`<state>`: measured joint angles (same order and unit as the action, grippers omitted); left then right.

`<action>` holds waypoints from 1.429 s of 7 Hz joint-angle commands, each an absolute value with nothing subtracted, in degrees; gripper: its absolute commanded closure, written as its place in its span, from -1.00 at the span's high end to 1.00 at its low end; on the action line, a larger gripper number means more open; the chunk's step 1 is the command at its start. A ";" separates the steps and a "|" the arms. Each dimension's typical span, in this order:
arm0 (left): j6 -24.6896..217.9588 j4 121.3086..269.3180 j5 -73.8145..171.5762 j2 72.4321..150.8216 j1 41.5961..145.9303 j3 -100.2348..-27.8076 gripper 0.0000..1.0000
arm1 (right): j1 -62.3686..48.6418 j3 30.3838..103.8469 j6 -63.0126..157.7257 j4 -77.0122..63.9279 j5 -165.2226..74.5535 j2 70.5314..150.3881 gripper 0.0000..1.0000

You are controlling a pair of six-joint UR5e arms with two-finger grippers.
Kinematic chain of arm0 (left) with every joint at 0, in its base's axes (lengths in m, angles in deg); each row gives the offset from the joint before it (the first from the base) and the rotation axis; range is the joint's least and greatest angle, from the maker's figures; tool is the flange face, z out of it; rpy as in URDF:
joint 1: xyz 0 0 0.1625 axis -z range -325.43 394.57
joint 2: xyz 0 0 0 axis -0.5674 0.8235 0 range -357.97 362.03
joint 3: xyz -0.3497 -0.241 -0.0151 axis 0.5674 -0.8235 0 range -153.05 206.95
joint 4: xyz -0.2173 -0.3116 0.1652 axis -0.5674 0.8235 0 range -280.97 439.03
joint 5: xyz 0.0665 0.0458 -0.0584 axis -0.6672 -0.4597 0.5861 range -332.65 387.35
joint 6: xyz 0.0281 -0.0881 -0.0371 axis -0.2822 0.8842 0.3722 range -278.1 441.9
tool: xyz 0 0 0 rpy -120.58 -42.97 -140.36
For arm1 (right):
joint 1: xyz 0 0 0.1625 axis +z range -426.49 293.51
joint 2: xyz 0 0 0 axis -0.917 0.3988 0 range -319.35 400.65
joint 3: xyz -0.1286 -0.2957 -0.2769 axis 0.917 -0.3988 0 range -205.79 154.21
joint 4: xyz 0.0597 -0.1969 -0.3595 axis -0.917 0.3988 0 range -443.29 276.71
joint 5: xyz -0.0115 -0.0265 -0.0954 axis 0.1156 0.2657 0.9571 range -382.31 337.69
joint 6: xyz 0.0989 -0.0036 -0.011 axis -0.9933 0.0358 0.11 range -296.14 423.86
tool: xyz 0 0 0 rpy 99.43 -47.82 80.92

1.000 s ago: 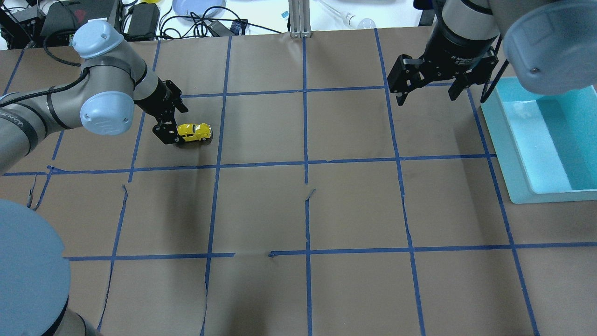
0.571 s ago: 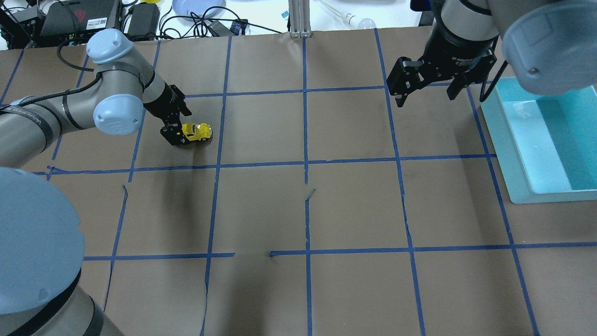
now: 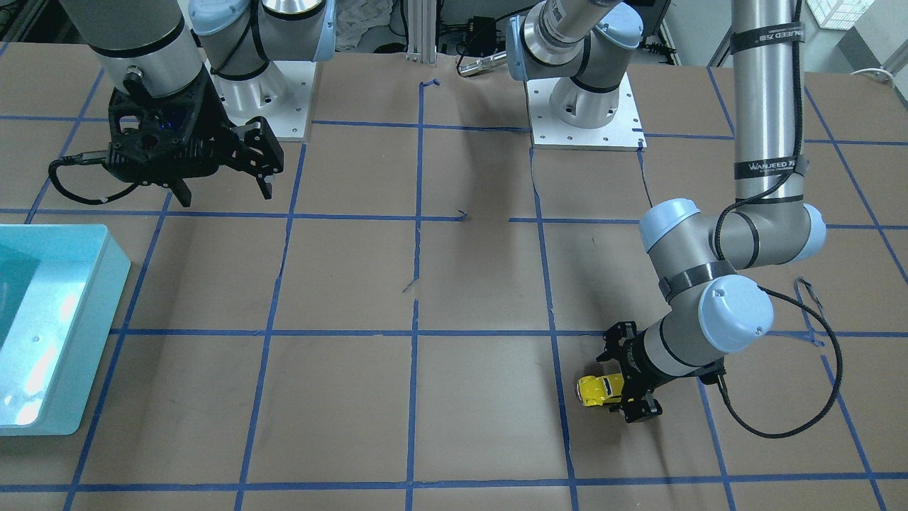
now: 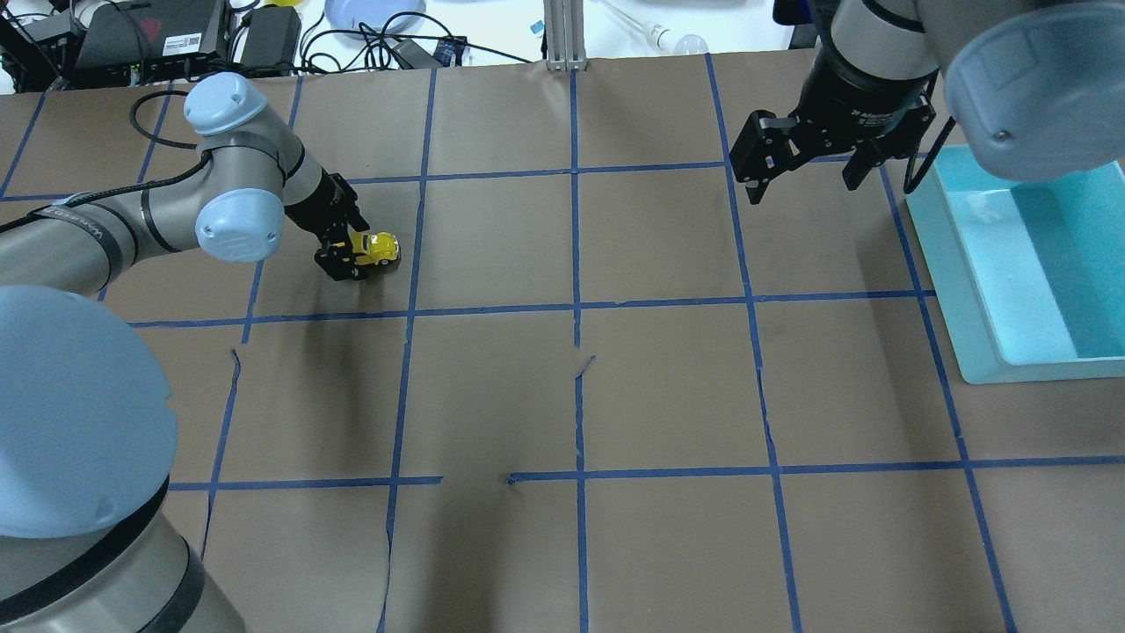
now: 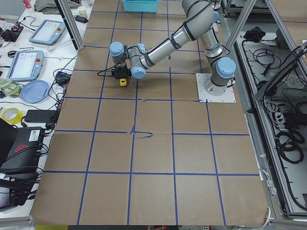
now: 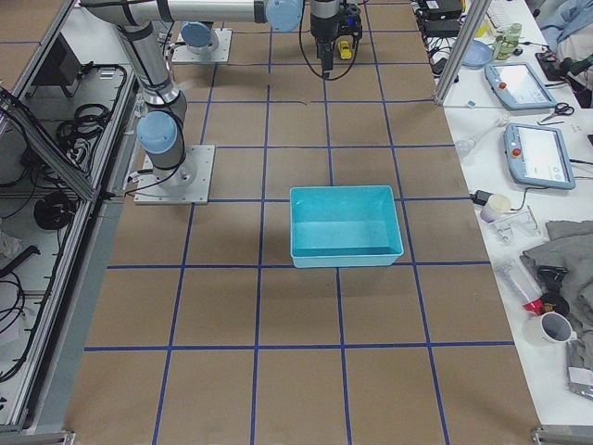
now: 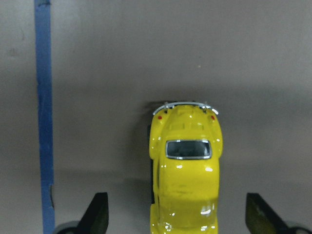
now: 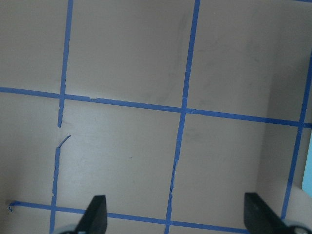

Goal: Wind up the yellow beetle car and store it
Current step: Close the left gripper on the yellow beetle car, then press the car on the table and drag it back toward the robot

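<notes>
Our left gripper [image 7: 178,217] straddles the yellow beetle car [image 7: 184,161] on the table [image 4: 668,387], spread and gripping nothing. Our right gripper [image 4: 804,180] hangs released. Winding and storing in the teal bin [image 4: 956,283] are not yet done.

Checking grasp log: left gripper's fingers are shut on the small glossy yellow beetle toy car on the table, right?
Not shut: open. The left wrist view shows the fingers of the left gripper clear of the small glossy yellow beetle toy car on the table.
</notes>
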<state>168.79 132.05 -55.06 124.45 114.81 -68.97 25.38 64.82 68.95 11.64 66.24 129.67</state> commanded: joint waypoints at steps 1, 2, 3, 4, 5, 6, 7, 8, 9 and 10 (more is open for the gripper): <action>170.15 132.03 -55.01 124.38 114.81 -68.07 -0.60 | 25.35 64.82 65.90 11.72 66.11 129.60 1.00; 170.23 132.12 -54.92 124.38 114.81 -67.45 -0.70 | 25.44 64.82 63.62 11.46 66.11 129.68 1.00; 170.15 132.03 -54.22 124.20 114.81 -67.19 -0.78 | 25.35 64.82 62.99 11.54 66.19 129.60 1.00; 170.23 132.12 -49.60 124.20 114.81 -66.57 -0.94 | 25.35 64.82 63.07 11.46 66.19 129.60 1.00; 169.45 132.12 -45.38 124.37 114.81 -66.48 -0.99 | 25.35 64.82 63.07 11.46 66.19 129.60 1.00; 169.18 132.73 -43.69 124.46 114.81 -66.74 -1.00 | 25.35 64.82 63.07 11.37 66.19 129.60 1.00; 169.09 133.26 -42.97 124.46 114.90 -67.27 -1.00 | 25.35 64.82 63.15 11.46 66.19 129.51 1.00; 167.87 135.79 -41.83 124.29 115.07 -67.27 -1.00 | 25.35 64.82 63.24 11.46 66.19 129.51 1.00; 161.86 136.94 -41.91 124.29 114.99 -67.27 -1.00 | 25.35 64.91 63.42 11.46 66.19 129.51 1.00; 160.06 138.00 -42.26 124.29 114.99 -67.01 -1.00 | 25.35 64.91 63.51 11.37 66.19 129.60 1.00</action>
